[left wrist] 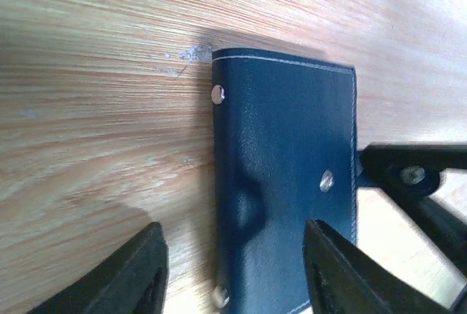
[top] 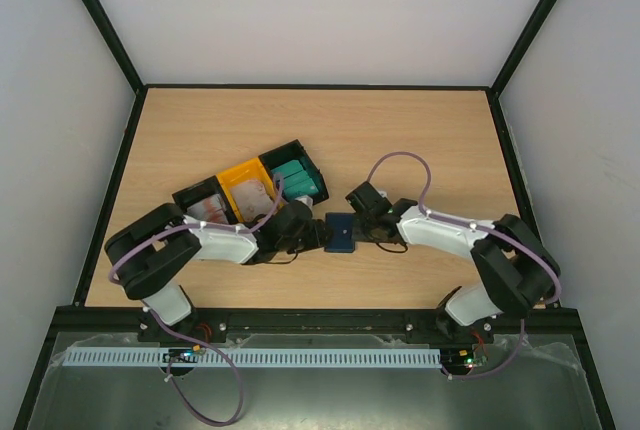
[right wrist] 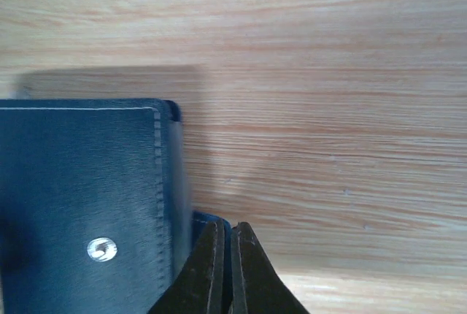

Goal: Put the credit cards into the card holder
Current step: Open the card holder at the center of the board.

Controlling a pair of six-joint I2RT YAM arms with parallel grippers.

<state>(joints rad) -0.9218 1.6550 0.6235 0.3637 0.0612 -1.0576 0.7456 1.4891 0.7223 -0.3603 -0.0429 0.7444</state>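
Wood desk [top: 400, 140]: card holder [top: 340, 233] lies closed near centre; left hand [left wrist: 235, 230] at its 9 o'clock, half open, straddling its edge; right hand [right wrist: 225, 230] at 3 o'clock, pinched shut on the opposite edge.

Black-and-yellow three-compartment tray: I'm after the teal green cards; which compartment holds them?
The black end compartment farthest right, beside the yellow middle one; the other two hold whitish cards.

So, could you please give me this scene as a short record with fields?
card holder: navy, closed, flat on the table between the arms
left fingers: open, straddling one edge of it
right fingers: shut, apparently pinching its tab
credit cards: teal and whitish ones lying in the black-and-yellow tray
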